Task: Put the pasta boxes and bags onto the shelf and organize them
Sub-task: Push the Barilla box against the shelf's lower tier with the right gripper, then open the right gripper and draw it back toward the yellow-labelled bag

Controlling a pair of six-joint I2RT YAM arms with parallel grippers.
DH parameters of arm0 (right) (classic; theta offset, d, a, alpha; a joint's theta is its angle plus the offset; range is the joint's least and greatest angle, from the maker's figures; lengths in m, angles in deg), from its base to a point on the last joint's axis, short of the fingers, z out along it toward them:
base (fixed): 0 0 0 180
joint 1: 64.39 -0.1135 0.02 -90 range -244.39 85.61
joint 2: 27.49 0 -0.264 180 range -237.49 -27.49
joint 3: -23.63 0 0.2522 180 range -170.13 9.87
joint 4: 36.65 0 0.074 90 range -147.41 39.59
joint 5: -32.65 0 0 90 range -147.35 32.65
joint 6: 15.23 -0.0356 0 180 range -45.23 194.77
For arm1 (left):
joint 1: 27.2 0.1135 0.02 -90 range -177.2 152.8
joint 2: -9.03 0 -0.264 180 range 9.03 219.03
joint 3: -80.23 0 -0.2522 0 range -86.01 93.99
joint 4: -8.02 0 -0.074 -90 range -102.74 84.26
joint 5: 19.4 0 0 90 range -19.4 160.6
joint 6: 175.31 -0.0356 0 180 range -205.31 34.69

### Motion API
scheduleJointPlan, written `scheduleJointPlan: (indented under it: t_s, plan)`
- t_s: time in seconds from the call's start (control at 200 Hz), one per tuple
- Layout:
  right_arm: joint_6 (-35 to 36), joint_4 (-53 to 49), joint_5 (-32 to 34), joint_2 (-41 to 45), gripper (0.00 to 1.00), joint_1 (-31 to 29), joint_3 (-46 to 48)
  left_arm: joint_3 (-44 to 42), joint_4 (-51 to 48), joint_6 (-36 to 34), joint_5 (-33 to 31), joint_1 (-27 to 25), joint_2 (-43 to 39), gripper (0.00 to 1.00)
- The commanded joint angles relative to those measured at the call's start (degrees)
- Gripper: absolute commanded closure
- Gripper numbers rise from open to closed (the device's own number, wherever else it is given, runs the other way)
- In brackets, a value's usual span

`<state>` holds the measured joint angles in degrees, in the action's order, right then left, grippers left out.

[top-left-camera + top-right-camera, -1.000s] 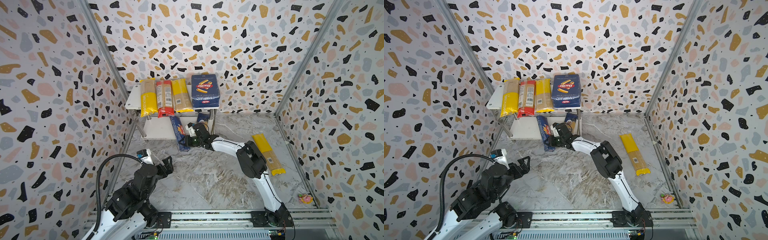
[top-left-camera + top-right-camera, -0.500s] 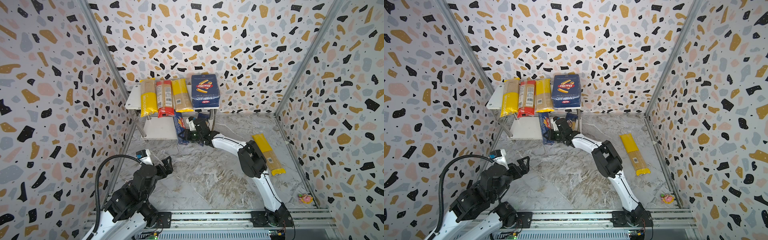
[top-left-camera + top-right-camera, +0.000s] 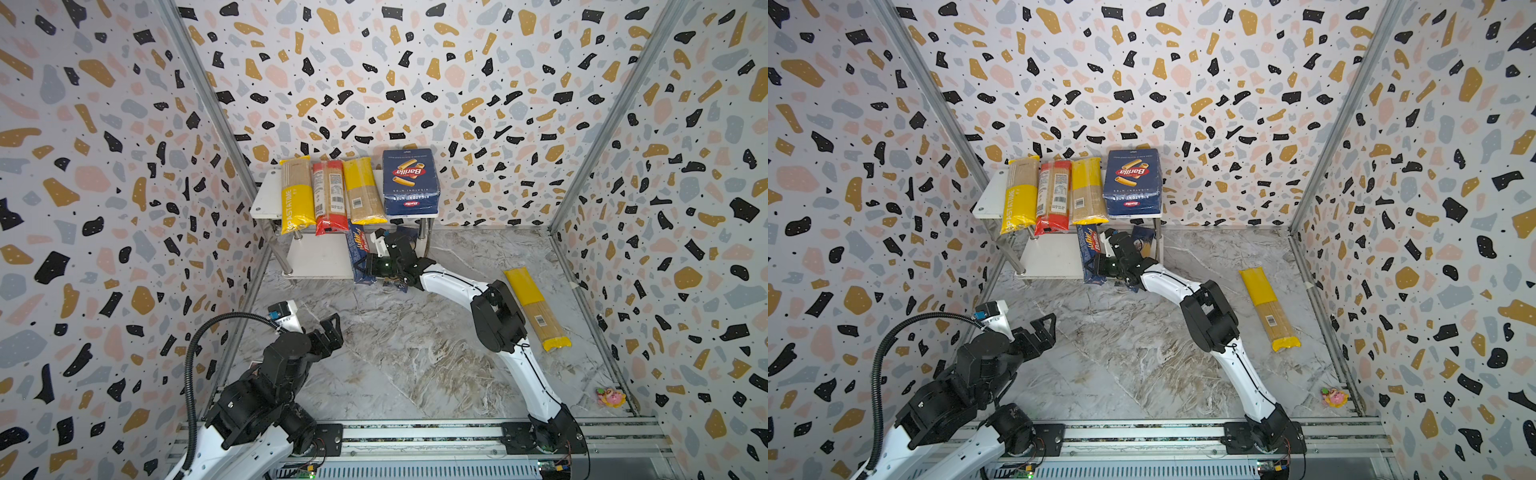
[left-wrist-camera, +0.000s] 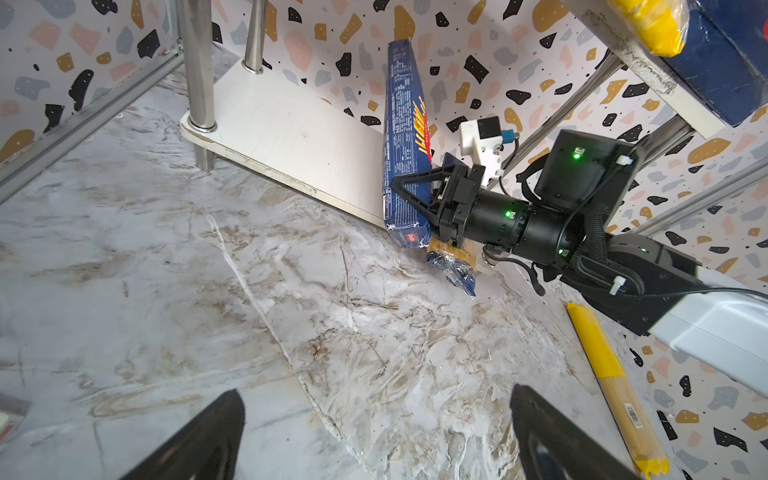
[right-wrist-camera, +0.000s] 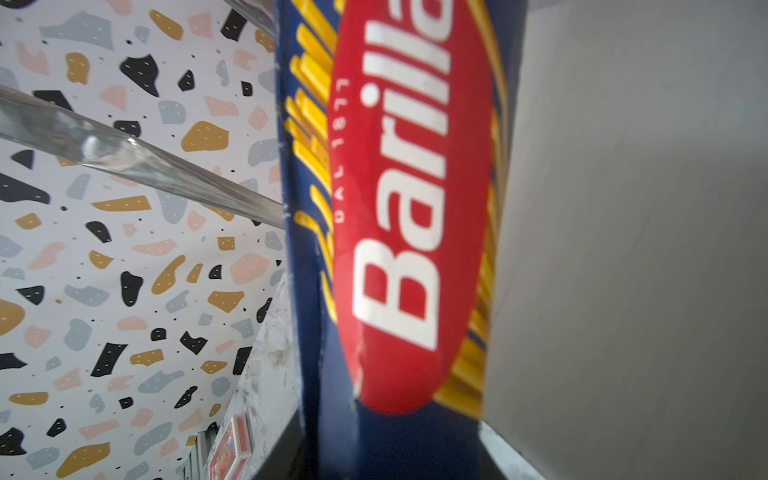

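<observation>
1. The right gripper (image 4: 419, 195) is clamped across the near end of the Barilla spaghetti box (image 3: 359, 253), one finger on the face turned to the left wrist camera and the other hidden behind it
2. Over the last second the arm has carried that box back into the shelf (image 3: 266, 195). It lay slanted, with its near end well out over the floor. Now it stands on a long narrow side on the lower board (image 3: 320, 257), close to square with it
3. The near end still overhangs the board's front edge a little in the left wrist view, so I judge the placement almost finished but not released
4. The ankara bag (image 4: 453, 270) lies just beside the box, under the gripper, and its crumpled blue end pokes past the same edge. It has not visibly moved
5. The top board is unchanged: the PASTATIME bag (image 3: 297, 195), the red-ended bag (image 3: 330, 197), a yellow-ended bag (image 3: 363, 191) and the Barilla rigatoni box (image 3: 410, 183) sit side by side
6. A second yellow-ended bag (image 3: 534, 307) lies alone on the marble floor by the right wall, seemingly the only package not yet shelved
7. The left gripper (image 3: 330, 332) has stayed near its base with jaws spread wide and nothing between them
</observation>
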<state>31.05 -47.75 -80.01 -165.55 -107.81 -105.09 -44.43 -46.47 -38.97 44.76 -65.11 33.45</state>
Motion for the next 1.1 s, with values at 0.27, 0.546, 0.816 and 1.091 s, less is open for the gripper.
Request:
scheduleJointPlan:
  t_s: [0.27, 0.546, 0.816, 1.091]
  plan:
    - [1.4, 6.2, -0.3, 4.8, 0.41, 0.6, -0.8, 0.1, -0.1, 0.4, -1.0, 0.4, -1.0, 0.01]
    - [2.2, 6.5, -0.1, 6.5, 0.37, 0.5, 0.9, 0.3, -0.1, 0.4, -1.0, 0.4, -1.6, 0.01]
    - [1.3, 7.5, -2.3, 11.5, 0.36, 0.0, 8.5, 0.4, -0.3, 0.1, -1.2, 0.4, -1.3, 0.01]
    - [3.8, 7.5, -1.4, 26.6, 0.31, -1.5, 29.2, 0.8, 0.2, -0.1, -1.3, 0.4, -0.5, 0.01]
